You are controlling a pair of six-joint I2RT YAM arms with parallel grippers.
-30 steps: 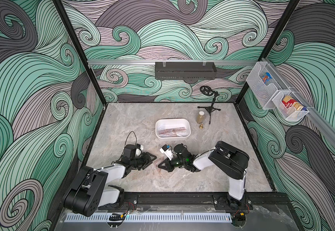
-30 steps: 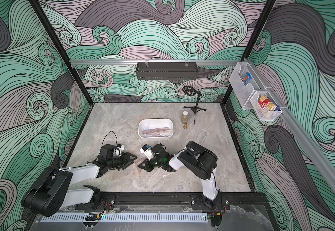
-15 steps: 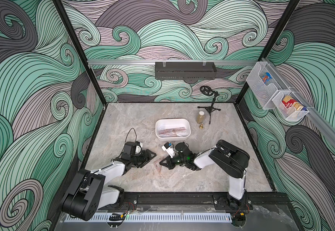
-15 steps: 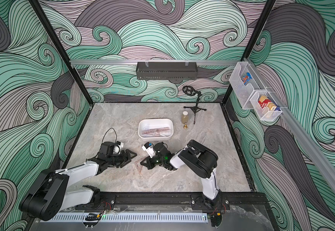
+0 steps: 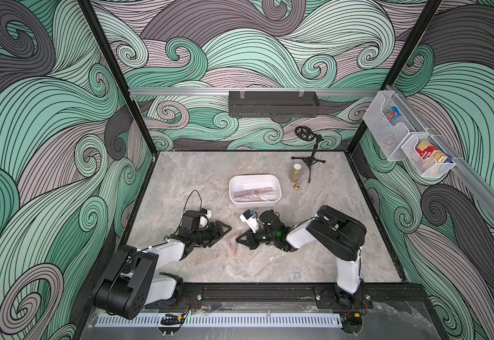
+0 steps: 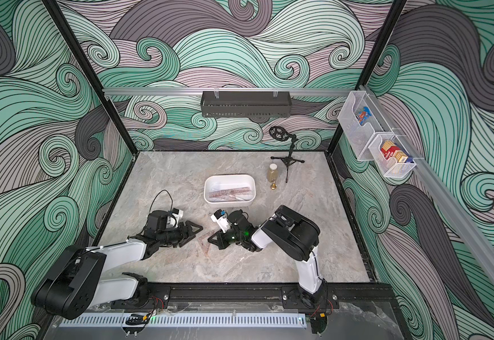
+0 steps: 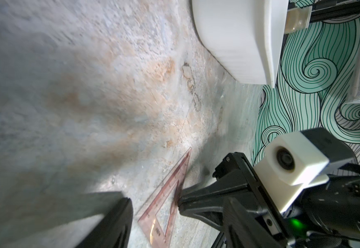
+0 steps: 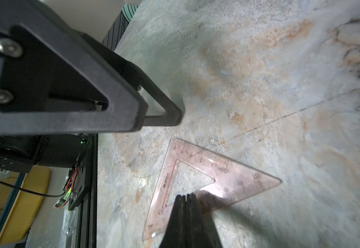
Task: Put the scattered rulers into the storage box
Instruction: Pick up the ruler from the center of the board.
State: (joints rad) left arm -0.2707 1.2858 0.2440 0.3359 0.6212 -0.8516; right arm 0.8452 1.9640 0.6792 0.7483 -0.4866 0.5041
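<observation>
A reddish see-through set square [image 5: 235, 245] [image 6: 206, 245] [image 7: 166, 206] [image 8: 198, 169], one of the rulers, lies flat on the marble table between my two grippers. My right gripper [image 5: 238, 240] [image 6: 210, 240] [image 8: 186, 195] is shut, holds nothing, and its tip rests on the set square's edge. My left gripper [image 5: 221, 234] [image 6: 194, 233] [image 7: 176, 216] stands open just left of the set square, its jaws facing it low over the table. Behind them sits the white storage box [image 5: 255, 177] [image 6: 230, 176] [image 7: 235, 38], with reddish rulers [image 5: 254, 193] [image 6: 230, 192] lying inside.
Right of the box stand a small bottle [image 5: 295, 172], a brass piece [image 5: 297, 186] and a black tripod stand [image 5: 309, 160]. A black perforated tray [image 5: 273, 104] hangs on the back wall. White mesh baskets [image 5: 402, 138] hang on the right wall.
My left gripper has opened wider and shifted slightly toward the back. The right gripper stays shut at the set square, barely moved.
</observation>
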